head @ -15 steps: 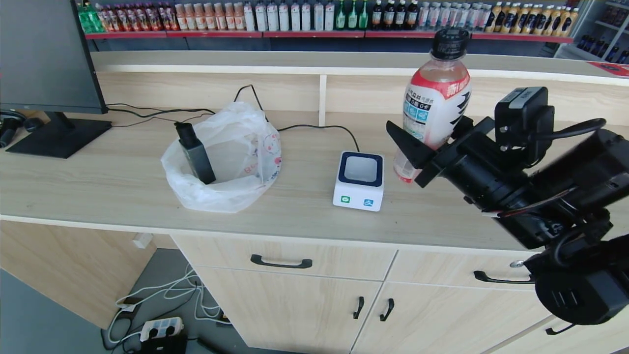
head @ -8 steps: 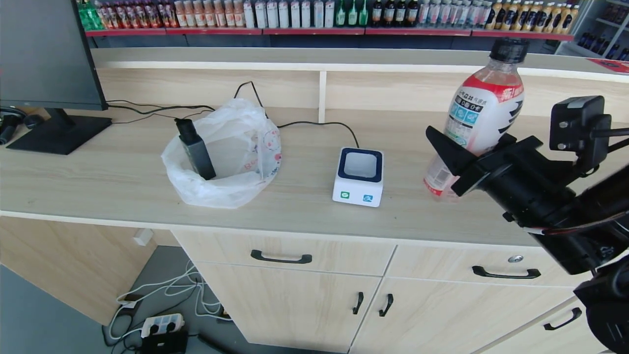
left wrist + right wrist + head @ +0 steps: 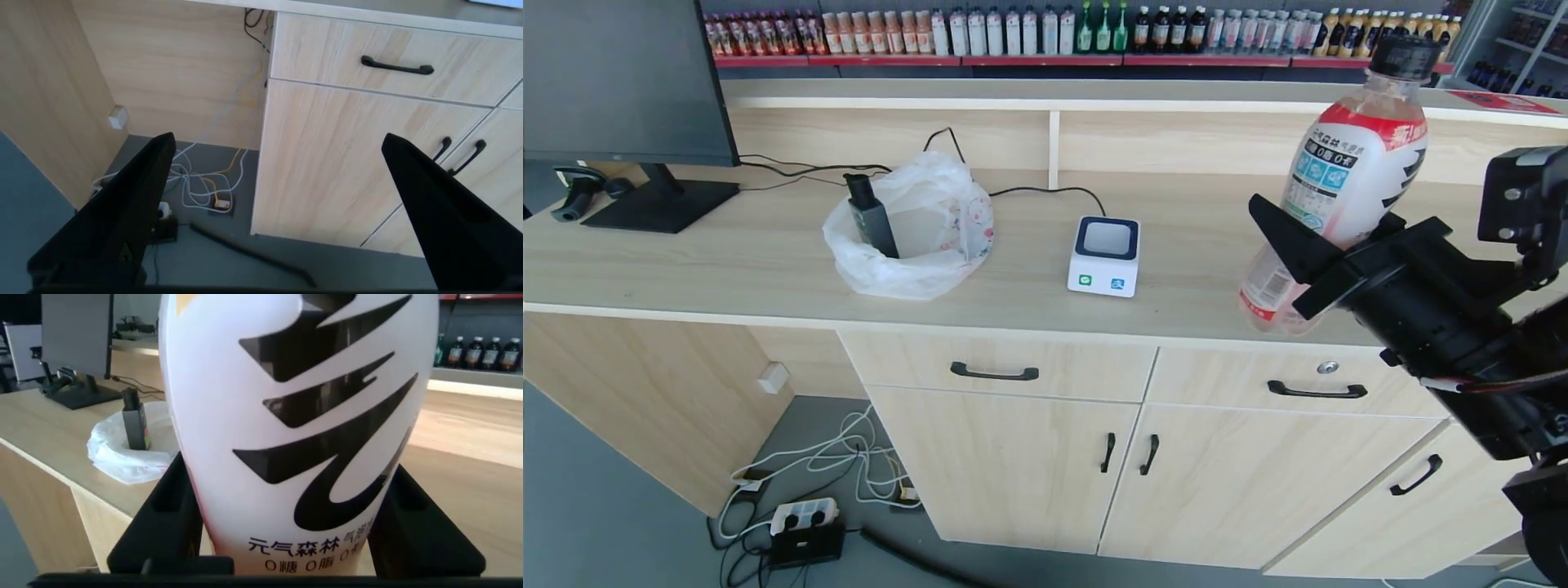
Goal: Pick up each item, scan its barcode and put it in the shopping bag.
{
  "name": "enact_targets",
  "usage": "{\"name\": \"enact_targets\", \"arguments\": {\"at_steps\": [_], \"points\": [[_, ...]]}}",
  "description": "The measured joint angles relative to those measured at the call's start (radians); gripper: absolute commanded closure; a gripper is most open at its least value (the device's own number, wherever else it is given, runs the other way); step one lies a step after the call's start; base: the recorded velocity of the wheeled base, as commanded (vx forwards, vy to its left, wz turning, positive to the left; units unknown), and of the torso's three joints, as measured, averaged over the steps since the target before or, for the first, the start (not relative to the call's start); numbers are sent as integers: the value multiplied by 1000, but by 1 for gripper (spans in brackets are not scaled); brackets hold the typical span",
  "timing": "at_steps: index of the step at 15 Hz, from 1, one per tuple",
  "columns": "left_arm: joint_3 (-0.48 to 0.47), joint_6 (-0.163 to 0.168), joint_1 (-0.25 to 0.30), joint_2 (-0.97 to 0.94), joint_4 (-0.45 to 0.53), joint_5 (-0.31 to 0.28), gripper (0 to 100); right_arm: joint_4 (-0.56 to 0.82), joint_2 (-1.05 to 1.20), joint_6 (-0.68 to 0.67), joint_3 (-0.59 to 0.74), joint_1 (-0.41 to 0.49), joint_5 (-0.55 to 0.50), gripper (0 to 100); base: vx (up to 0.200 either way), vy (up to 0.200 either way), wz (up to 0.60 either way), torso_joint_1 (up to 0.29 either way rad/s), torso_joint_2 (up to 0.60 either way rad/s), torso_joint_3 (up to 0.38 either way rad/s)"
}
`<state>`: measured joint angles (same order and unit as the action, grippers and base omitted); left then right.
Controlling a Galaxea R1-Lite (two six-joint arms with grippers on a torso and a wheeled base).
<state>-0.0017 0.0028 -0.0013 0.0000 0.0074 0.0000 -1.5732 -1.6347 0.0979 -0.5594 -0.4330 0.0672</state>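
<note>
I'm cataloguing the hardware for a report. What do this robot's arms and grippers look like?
The left gripper is matt black, with two broad jaws tapering to wedge points. The right gripper has the same black jaws on a blocky mount, joined to a thick, rounded black arm. A small black camera box with silver screws sits on its wrist.
</note>
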Motion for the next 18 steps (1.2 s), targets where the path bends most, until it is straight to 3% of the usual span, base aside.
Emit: {"name": "enact_targets", "arguments": {"at_steps": [7, 15, 18], "points": [[0, -6, 1, 0, 0, 0, 0, 4, 8, -2, 18, 51, -2, 100, 0, 200, 0, 11, 0, 1], [0, -6, 1, 0, 0, 0, 0, 3, 1, -3, 9, 51, -1, 100, 0, 200, 0, 2, 6, 3], [0, -6, -1, 0, 0, 0, 0, 4, 1, -20, 9, 51, 0, 100, 0, 0, 0, 0, 0, 0]]}}
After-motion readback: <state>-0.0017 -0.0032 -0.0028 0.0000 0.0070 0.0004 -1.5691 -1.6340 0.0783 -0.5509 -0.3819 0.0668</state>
